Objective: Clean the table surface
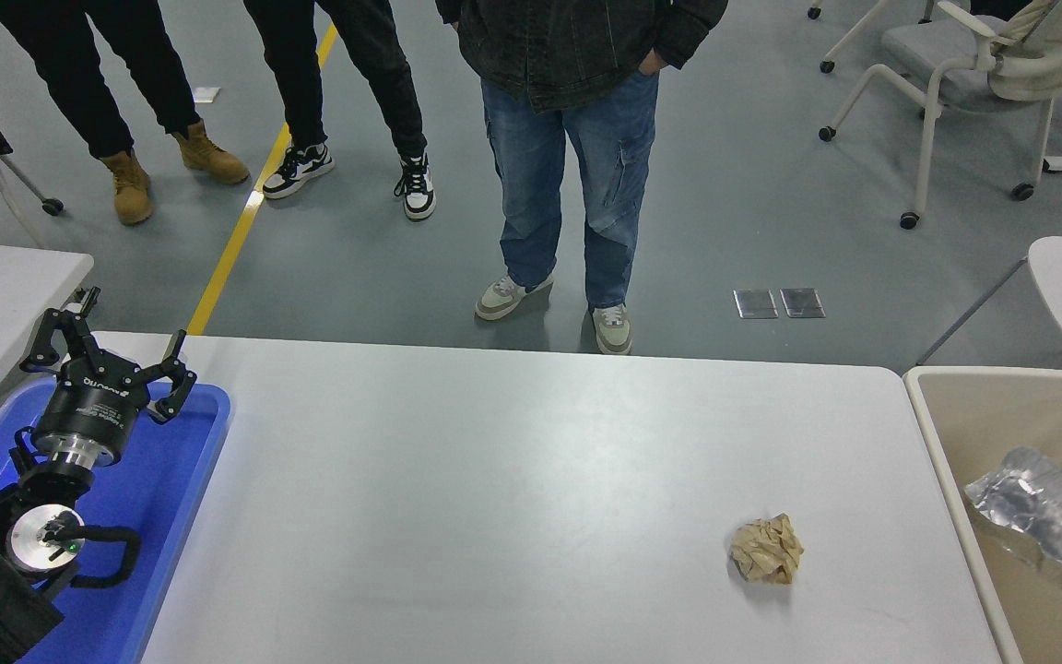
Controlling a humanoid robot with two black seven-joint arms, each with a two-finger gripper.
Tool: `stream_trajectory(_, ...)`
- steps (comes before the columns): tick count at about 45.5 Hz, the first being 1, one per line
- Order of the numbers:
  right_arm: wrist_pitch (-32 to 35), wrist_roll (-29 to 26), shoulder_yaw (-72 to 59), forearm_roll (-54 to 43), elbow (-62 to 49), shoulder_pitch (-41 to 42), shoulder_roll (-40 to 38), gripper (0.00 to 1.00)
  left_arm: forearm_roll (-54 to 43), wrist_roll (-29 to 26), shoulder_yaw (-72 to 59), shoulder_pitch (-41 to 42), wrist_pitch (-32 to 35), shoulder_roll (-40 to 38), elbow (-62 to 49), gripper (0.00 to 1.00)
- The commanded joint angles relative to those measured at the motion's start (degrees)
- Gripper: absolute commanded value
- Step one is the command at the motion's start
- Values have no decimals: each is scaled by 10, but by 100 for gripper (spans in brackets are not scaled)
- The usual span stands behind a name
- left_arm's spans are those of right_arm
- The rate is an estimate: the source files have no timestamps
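Table surface [513, 461]: crumpled paper ball [766, 550] on its right near part. Tray [176, 480] on its left end, left gripper [107, 364] above it. Bin [1001, 406] beside right edge, foil [1043, 521] inside. Three people [568, 138] behind far edge.

The large white matte desk [513, 461] lies bare across its middle and far side, open to a pass from any direction. The one obstacle on it is a crumpled tan paper ball [766, 550] near the front right, with bare surface all around it. A blue plastic tray [176, 480] under the parked left gripper [107, 364], jaws spread, takes the left end, and a beige bin [941, 461] with crinkled silver foil [1043, 516] bounds the right edge.
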Motion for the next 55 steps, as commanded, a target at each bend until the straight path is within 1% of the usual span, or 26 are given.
stream_trajectory(1, -13, 0, 85, 0, 3, 2, -1, 96, 0, 0, 0, 0, 0, 0, 0, 100)
stream_trajectory(11, -12, 0, 168, 0, 5, 11, -5, 97, 0, 0, 0, 0, 0, 0, 0, 100)
stream_trajectory(18, -12, 2, 226, 5, 4, 37, -8, 98, 0, 0, 0, 0, 0, 0, 0, 100)
stream_trajectory(33, -13, 6, 345, 82, 3, 81, -25, 98, 0, 0, 0, 0, 0, 0, 0, 100)
stream_trajectory(42, -12, 5, 436, 95, 9, 124, -39, 98, 0, 0, 0, 0, 0, 0, 0, 100)
stream_trajectory(48, -12, 6, 487, 95, 27, 140, -42, 98, 0, 0, 0, 0, 0, 0, 0, 100)
stream_trajectory(55, -24, 6, 533, 95, 88, 148, -47, 98, 0, 0, 0, 0, 0, 0, 0, 100)
